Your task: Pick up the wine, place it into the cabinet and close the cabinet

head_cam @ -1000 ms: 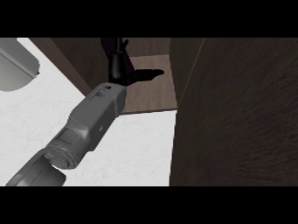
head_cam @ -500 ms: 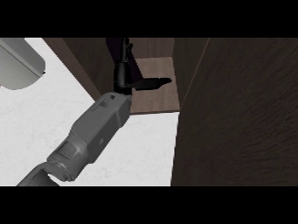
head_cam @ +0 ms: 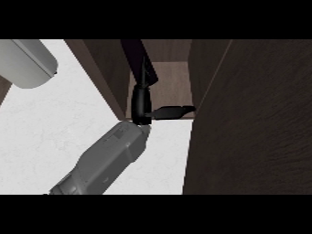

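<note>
The wine (head_cam: pixel 138 57) is a dark, tapering bottle standing inside the open cabinet (head_cam: pixel 175 87), near its left wall. My left hand (head_cam: pixel 141 103) is at the cabinet's front edge just below the bottle. Its fingers point straight in towards the bottle's near end, and its thumb (head_cam: pixel 175 110) sticks out to the right, away from them. The hand is open and holds nothing. I cannot tell whether the fingertips still touch the bottle. My grey forearm (head_cam: pixel 107 157) comes in from the lower left. My right hand does not show.
The cabinet door (head_cam: pixel 266 119) stands open and fills the right side of the view. The cabinet's left wall (head_cam: pixel 107 73) slants beside my hand. A rounded grey-white object (head_cam: pixel 26 61) sits at the upper left above the white counter (head_cam: pixel 50 132).
My left hand has drawn back from deep inside the cabinet to its front edge, shifting slightly right. The dark bottle stays inside, with more of it showing.
</note>
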